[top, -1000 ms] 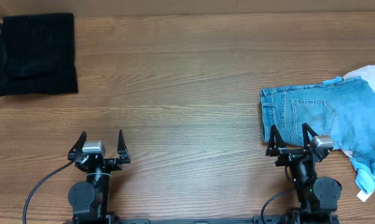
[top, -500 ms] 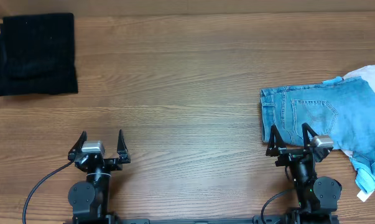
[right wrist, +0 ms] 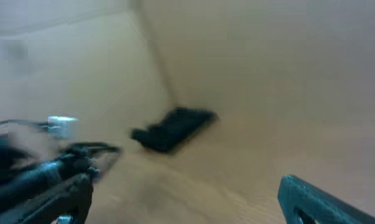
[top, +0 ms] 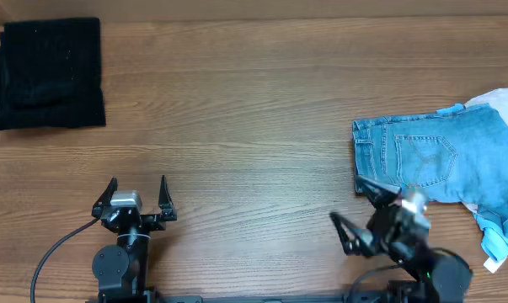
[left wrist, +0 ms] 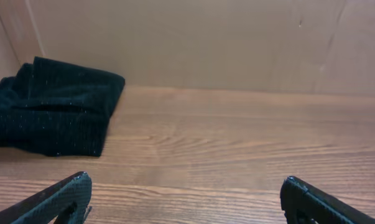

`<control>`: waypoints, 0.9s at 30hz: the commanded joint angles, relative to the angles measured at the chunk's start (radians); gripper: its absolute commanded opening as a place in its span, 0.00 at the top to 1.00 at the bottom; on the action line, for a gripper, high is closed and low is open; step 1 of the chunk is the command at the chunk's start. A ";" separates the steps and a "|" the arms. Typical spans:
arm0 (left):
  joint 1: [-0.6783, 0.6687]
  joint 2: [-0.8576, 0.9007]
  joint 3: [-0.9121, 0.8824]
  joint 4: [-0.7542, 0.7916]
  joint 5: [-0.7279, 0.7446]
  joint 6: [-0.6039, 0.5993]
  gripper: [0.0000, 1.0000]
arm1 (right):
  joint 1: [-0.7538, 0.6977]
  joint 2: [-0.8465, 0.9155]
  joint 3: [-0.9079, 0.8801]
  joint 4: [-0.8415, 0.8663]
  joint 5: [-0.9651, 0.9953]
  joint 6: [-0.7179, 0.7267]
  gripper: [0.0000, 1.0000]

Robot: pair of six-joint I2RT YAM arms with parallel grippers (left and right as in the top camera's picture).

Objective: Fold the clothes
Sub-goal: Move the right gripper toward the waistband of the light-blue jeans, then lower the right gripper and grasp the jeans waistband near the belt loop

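I log the jeans lying on the counter, just beside the right gripper, which is spread and empty. The left gripper is likewise released. Only overhead shows the jeans; both wrist views catch the black garment, well apart.

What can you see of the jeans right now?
The jeans are light blue denim, lying mostly flat, back-up, at the right of the table, partly cut off by the frame. The waistband faces left; a stitched back pocket shows. A white cloth borders them. The open right gripper is by the near-left corner; contact unclear.
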 commanded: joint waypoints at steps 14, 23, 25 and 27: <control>0.008 -0.009 -0.003 -0.003 0.003 -0.009 0.00 | 0.004 0.827 0.886 -0.839 0.441 -0.534 0.00; 0.008 -0.009 -0.003 -0.003 0.003 -0.009 0.00 | 0.005 1.514 1.330 -1.293 0.625 -0.562 0.00; 0.008 -0.009 -0.003 -0.003 0.003 -0.009 0.00 | 0.017 1.574 1.327 -1.316 0.818 -0.436 0.00; 0.008 -0.009 -0.003 -0.003 0.003 -0.009 0.00 | 0.078 1.613 1.323 -1.315 0.929 -0.404 0.00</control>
